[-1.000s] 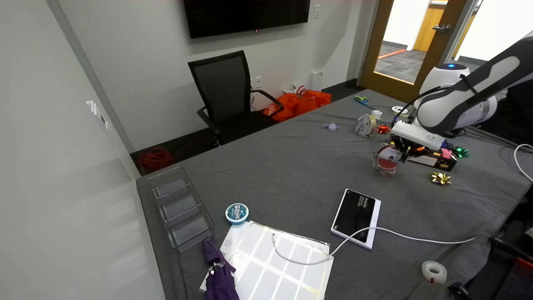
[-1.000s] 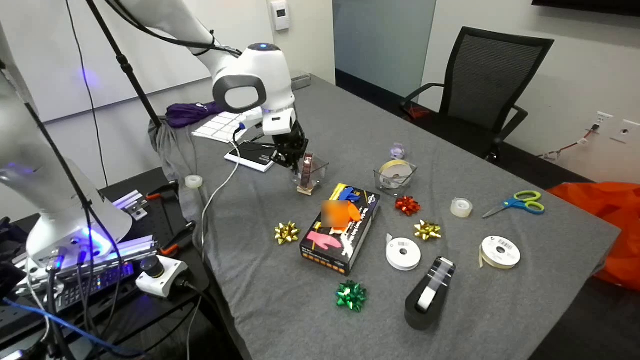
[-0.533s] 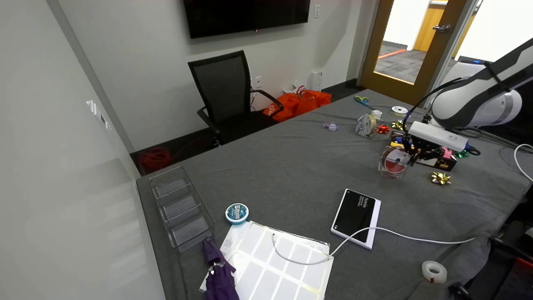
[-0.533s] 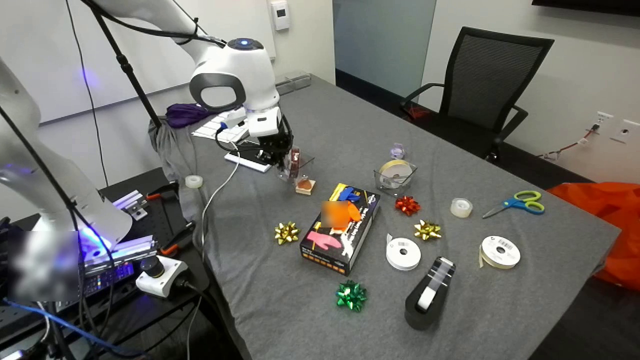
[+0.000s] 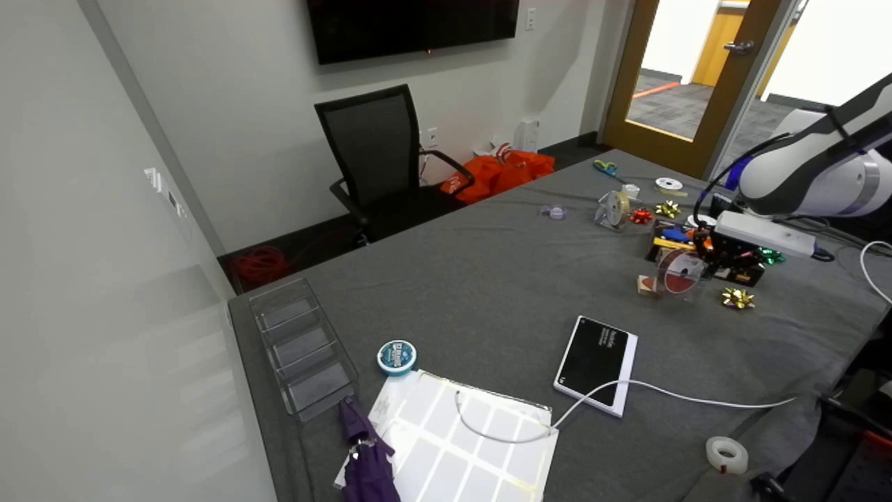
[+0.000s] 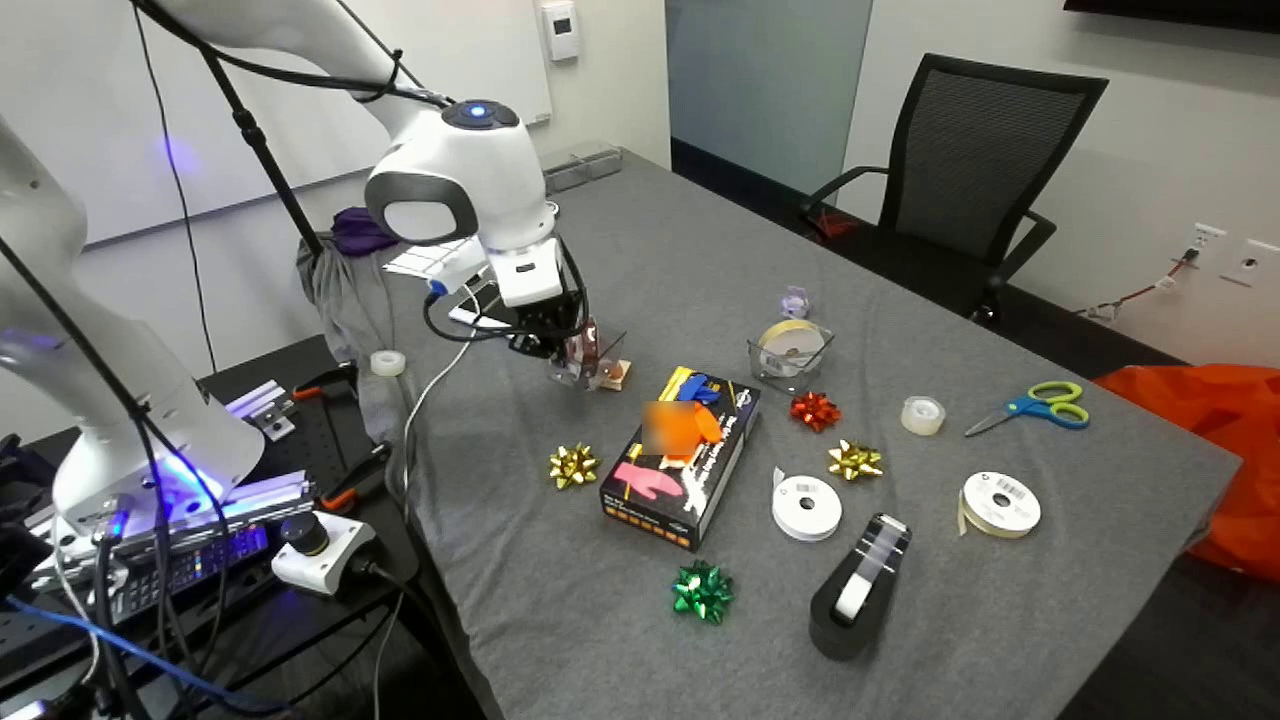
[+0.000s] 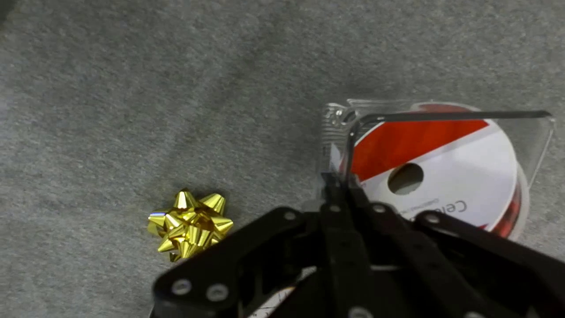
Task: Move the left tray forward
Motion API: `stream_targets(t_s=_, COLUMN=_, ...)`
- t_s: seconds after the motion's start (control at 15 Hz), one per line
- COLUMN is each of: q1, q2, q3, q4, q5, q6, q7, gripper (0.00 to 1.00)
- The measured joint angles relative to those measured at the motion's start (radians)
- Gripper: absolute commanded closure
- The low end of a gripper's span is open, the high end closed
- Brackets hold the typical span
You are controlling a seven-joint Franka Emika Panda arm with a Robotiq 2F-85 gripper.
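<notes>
the clear tray (image 7: 459, 115), a red-and-white ribbon spool (image 7: 450, 181) inside, is pinched by its wall between the narrowed fingers of the gripper (image 7: 339, 179). in an exterior view it is left and far of the black box (image 6: 685, 465), beside a small block (image 6: 621, 374); a gold bow (image 6: 573, 466) lies nearer.

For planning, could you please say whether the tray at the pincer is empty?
Not empty: the clear tray visibly holds a ribbon spool.

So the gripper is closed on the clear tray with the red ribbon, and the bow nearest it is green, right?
Not quite: the nearest bow is gold, not green, as the wrist view shows. The gripper is indeed closed on the clear tray with the red ribbon.
</notes>
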Motion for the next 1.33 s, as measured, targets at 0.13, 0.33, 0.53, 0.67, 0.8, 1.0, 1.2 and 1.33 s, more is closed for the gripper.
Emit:
stream_targets(t_s=0.13, q1=-0.022, q2=0.010, q3=-0.004, q4=-0.006, q5=0.005, q6=0.012, q7=-0.063, gripper=0.99)
stream_targets(t_s=0.33, q1=-0.051, q2=0.018, q3=-0.004, q4=-0.009, q5=0.026, q6=0.025, q7=-0.148, gripper=0.99)
stream_targets(t_s=0.53, q1=-0.072, q2=0.019, q3=-0.004, q4=-0.011, q5=0.043, q6=0.034, q7=-0.206, gripper=0.99)
stream_targets(t_s=0.67, q1=-0.080, q2=0.024, q3=-0.004, q4=-0.011, q5=0.060, q6=0.055, q7=-0.238, gripper=0.99)
stream_targets(t_s=0.8, q1=-0.087, q2=0.040, q3=0.003, q4=-0.011, q5=0.092, q6=0.098, q7=-0.268, gripper=0.99)
stream_targets(t_s=1.0, q1=-0.096, q2=0.073, q3=0.024, q4=-0.008, q5=0.140, q6=0.162, q7=-0.309, gripper=0.99)
stream_targets(t_s=1.2, q1=-0.113, q2=0.093, q3=0.043, q4=-0.003, q5=0.163, q6=0.194, q7=-0.340, gripper=0.89)
stream_targets(t_s=1.33, q1=-0.128, q2=0.095, q3=0.055, q4=-0.002, q5=0.174, q6=0.205, q7=-0.359, gripper=0.74)
